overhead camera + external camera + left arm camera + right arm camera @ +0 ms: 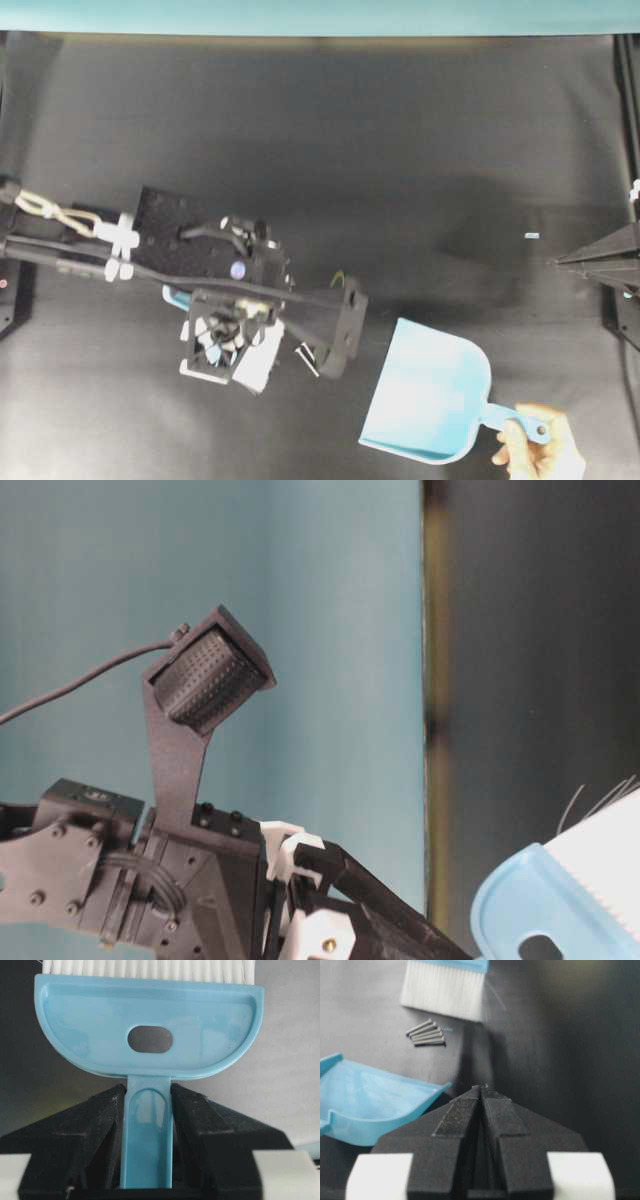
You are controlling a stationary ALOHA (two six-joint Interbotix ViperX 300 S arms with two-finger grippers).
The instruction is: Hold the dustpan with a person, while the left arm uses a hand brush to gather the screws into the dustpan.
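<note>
While the left pincer (147,1105) clamps the hand brush (150,1025), screws (426,1033) lie beside the dustpan (370,1105).

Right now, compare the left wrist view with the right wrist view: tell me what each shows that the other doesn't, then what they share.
Only the left wrist view shows the left gripper clamped on the hand brush handle, and the oval hole in the brush's back.

Only the right wrist view shows the screws bunched on the table, the dustpan mouth near them, and the right gripper shut and holding nothing.

Both show the brush's white bristles and the dark table.
</note>
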